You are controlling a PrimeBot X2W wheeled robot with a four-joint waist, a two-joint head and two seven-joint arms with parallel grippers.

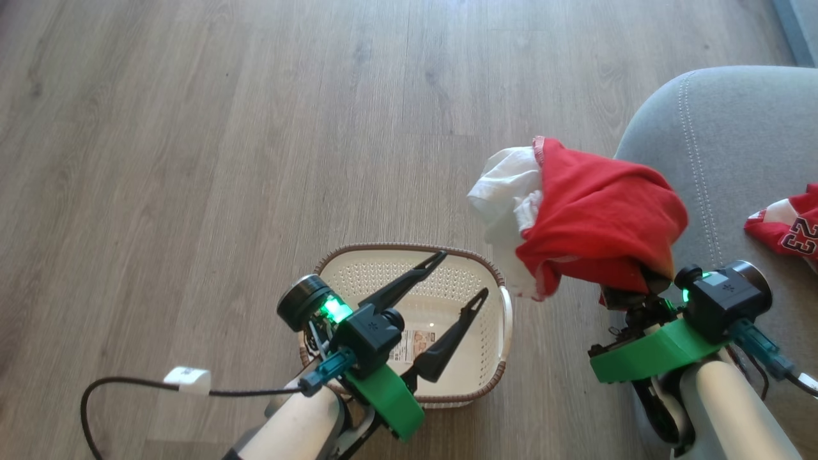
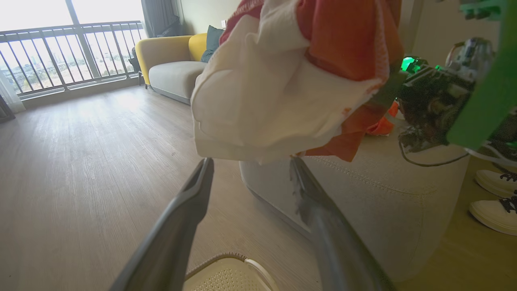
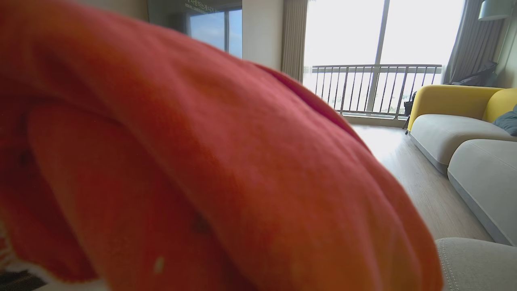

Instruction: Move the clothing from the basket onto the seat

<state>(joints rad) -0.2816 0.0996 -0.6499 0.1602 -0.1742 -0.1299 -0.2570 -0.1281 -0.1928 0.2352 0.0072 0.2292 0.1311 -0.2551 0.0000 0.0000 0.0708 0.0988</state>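
Grey-brown planks make the floor [image 1: 192, 128] of a bright room with a railed window [image 3: 375, 89] and a yellow-backed sofa [image 3: 456, 117]; the grey seat [image 1: 735, 140] stands at right, a "23" jersey [image 1: 789, 227] lying on it. The left gripper [image 1: 461, 275] reaches over the cream basket [image 1: 377, 271], fingers spread wide, holding nothing. The right gripper [image 1: 632, 306], raised beside the seat's left edge, is closed inside the red garment [image 1: 601, 217], which drapes over it, white lining hanging toward the basket's right rim.
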